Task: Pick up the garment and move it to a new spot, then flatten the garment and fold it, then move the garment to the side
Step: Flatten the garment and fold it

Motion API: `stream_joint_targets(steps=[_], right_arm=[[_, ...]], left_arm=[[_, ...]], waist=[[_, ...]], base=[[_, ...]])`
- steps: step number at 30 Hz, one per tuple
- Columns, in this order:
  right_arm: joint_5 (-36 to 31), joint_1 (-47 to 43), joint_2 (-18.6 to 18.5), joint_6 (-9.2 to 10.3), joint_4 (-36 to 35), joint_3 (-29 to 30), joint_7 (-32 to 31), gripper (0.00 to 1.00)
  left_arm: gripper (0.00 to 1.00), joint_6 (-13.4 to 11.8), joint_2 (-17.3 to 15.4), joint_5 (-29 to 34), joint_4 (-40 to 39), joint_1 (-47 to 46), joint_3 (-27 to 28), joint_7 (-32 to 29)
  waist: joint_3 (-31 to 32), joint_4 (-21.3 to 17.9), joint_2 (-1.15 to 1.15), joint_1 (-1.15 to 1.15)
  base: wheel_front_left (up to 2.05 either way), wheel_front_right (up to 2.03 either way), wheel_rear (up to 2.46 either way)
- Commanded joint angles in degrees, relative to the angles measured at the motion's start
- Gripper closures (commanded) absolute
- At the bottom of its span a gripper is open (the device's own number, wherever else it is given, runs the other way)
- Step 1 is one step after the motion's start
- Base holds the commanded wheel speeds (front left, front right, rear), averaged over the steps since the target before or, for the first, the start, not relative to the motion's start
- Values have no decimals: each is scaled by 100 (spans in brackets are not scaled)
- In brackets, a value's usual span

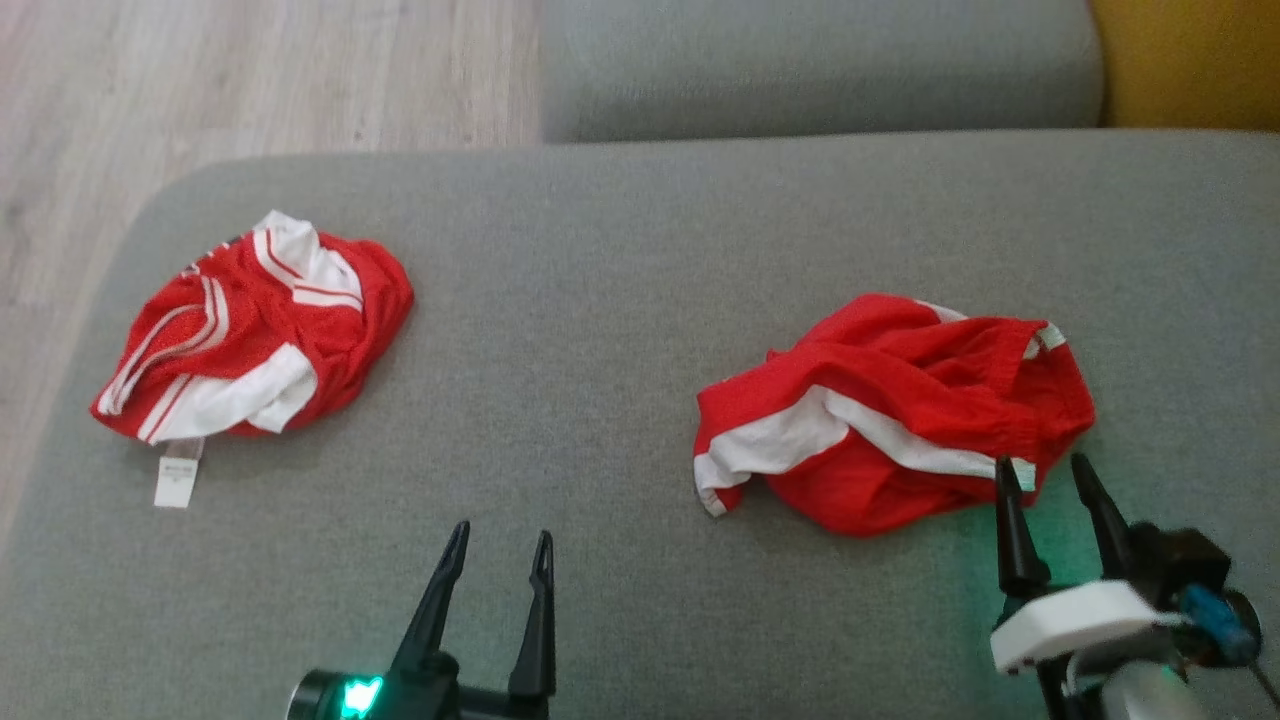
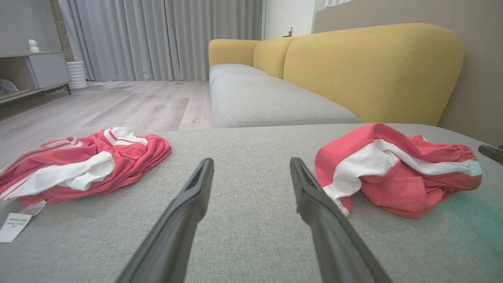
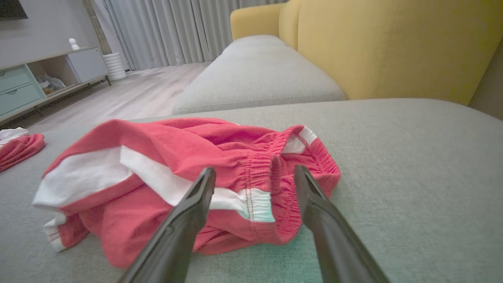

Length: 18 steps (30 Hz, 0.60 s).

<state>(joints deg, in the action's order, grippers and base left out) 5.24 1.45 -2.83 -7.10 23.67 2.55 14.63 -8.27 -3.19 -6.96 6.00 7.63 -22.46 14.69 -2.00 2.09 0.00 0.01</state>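
Observation:
Two crumpled red garments with white stripes lie on the grey cushion [image 1: 620, 300]. One garment [image 1: 900, 400] [image 3: 177, 157] [image 2: 397, 173] lies right of centre, with its elastic waistband towards the right. My right gripper [image 1: 1040, 462] [image 3: 254, 169] is open at its near right edge, its fingers on either side of the waistband and just short of it. The other garment [image 1: 260, 330] [image 2: 86, 169] [image 3: 17, 147] lies at the far left, with a white label hanging out. My left gripper [image 1: 503, 532] [image 2: 251, 161] is open over bare cushion between the two, holding nothing.
The cushion's left edge drops to a pale wooden floor [image 1: 250, 80]. Behind it are a second grey seat [image 1: 810, 60] and a yellow backrest [image 2: 373, 70]. A low cabinet [image 3: 39, 78] and curtains stand across the room.

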Motion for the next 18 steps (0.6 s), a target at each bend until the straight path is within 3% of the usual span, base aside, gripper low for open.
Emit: stream_joint_targets(steps=[1,5,6,7,8,9,12,18], right_arm=[[112,348,-137,-39,-19,-138,37,0],[626,638,-188,-39,491,-286,37,0],[785,683,-208,-39,634,-391,37,5],[942,724,-242,-39,761,-558,37,54],[1112,766,-279,-39,838,-714,37,92],[1259,812,-331,-39,848,-853,37,100],[1503,913,-557,-39,684,-1187,37,100],[1713,1088,-773,-39,107,-918,37,100]], left_arm=[[0,1,31,77,-194,-335,117,30],[0,5,31,97,-165,-470,62,30],[0,3,31,111,-157,-485,47,30],[0,-3,31,119,-151,-495,31,30],[0,-12,31,125,-145,-504,14,30],[0,-21,31,128,-142,-516,-6,30],[0,-32,31,127,-139,-540,-74,30],[0,-32,31,124,-120,-516,-120,30]], waist=[[-200,22,0,-1],[-313,-5,0,-1],[-321,-8,0,-1],[-324,-8,0,-1],[-328,-9,0,-1],[-335,-9,0,-1],[-307,-19,0,-1],[-174,-75,0,-1]], base=[[0,0,0],[0,0,0],[0,0,0],[0,0,0],[0,0,0],[0,0,0],[0,0,0],[0,0,0]])
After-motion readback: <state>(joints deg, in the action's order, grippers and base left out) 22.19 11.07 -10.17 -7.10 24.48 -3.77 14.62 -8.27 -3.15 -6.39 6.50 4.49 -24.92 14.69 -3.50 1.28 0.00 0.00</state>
